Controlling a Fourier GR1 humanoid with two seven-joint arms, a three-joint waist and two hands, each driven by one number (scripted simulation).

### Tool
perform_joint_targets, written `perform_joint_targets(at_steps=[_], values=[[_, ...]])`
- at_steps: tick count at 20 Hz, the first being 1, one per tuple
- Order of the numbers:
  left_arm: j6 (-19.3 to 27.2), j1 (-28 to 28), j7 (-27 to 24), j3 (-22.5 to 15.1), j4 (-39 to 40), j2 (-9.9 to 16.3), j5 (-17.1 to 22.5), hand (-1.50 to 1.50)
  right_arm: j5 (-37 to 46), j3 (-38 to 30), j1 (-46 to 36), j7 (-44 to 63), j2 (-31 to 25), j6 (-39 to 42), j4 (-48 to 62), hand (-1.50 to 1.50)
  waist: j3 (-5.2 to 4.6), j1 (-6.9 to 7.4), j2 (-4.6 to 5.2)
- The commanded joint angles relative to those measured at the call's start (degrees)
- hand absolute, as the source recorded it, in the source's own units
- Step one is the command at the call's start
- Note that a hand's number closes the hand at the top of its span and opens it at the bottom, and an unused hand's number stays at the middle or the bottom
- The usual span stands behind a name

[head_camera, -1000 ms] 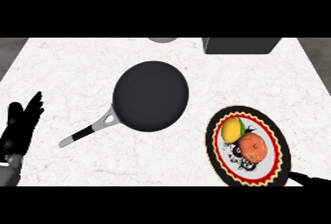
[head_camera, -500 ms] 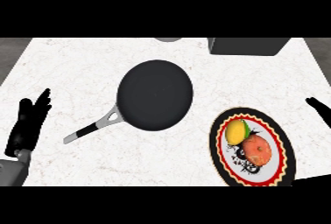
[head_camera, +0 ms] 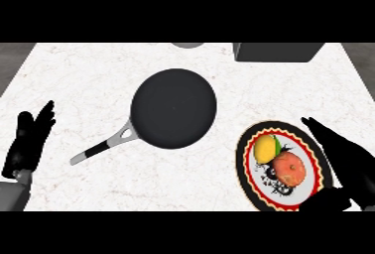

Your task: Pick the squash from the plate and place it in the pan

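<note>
A patterned plate (head_camera: 249, 168) with a red and black rim lies at the lower right of the counter. On it sits the squash (head_camera: 266, 148), yellow with a green tip, touching a round orange-red fruit (head_camera: 290, 167). A black pan (head_camera: 173, 108) with a grey handle (head_camera: 102, 148) lies in the middle, handle pointing lower left. My right hand (head_camera: 344, 161) is open over the plate's right edge, fingers straight and pointing up, just right of the squash. My left hand (head_camera: 29, 141) rests open at the left edge.
A dark grey box (head_camera: 277, 51) stands at the counter's far right edge. A grey round object (head_camera: 187, 45) peeks in at the far middle edge. White marble counter (head_camera: 88, 74) spreads around the pan.
My right hand has come in from the right edge and moved left over the plate's right side. The left hand has risen slightly. Pan and plate have not moved.
</note>
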Motion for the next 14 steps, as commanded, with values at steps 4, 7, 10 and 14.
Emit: perform_joint_targets(at_steps=[4,7,10,14], values=[[0.12,-0.58,1.01,2.69,0.43,-2.86,-3.89,0.00,5.99,0.26,-1.56,1.55,5.52,4.22,4.11,-1.50,0.05,-0.66,-0.09],[-3.26,0.58,0.64,4.73,0.57,-1.22,-3.10,0.00,9.89,0.70,-1.72,-1.78,7.03,3.03,9.32,-1.50,0.06,-0.46,-0.07],[-1.02,4.55,1.03,3.38,-4.11,-4.78,-5.13,0.00,10.50,1.77,-0.83,0.53,8.78,6.28,7.21,-1.50,0.05,-0.37,-0.12],[-2.89,-0.34,-1.08,5.39,3.49,-7.07,-7.29,0.00,13.64,0.66,3.06,-3.50,9.99,6.16,6.74,-1.50,0.04,-0.85,-0.10]])
